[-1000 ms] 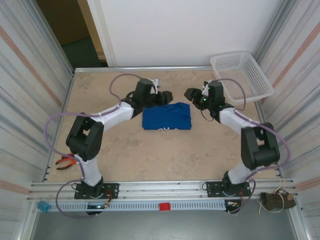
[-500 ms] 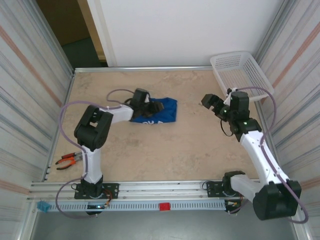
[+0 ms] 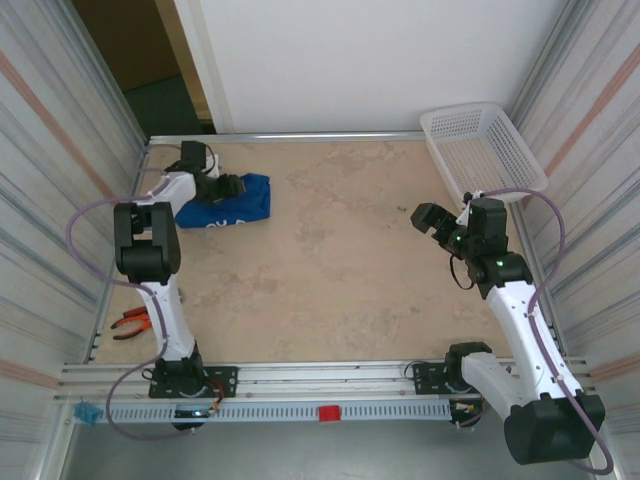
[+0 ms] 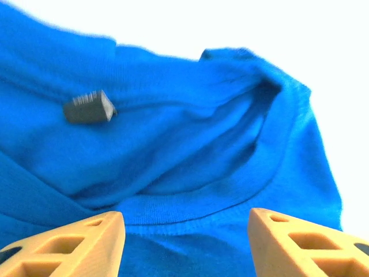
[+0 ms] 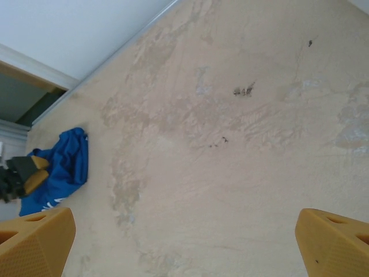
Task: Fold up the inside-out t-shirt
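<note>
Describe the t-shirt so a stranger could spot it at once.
Look to the table's far left corner, across from the white basket. The t-shirt lies bunched there, the only cloth and the only royal-blue thing in sight.

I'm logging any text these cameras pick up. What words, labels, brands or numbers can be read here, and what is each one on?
White print along the near edge of the blue t-shirt: too small to read from the top camera.
Grey tag sewn on the t-shirt near the collar: blurred in the left wrist view, no letters can be made out.
Readable text: none.
</note>
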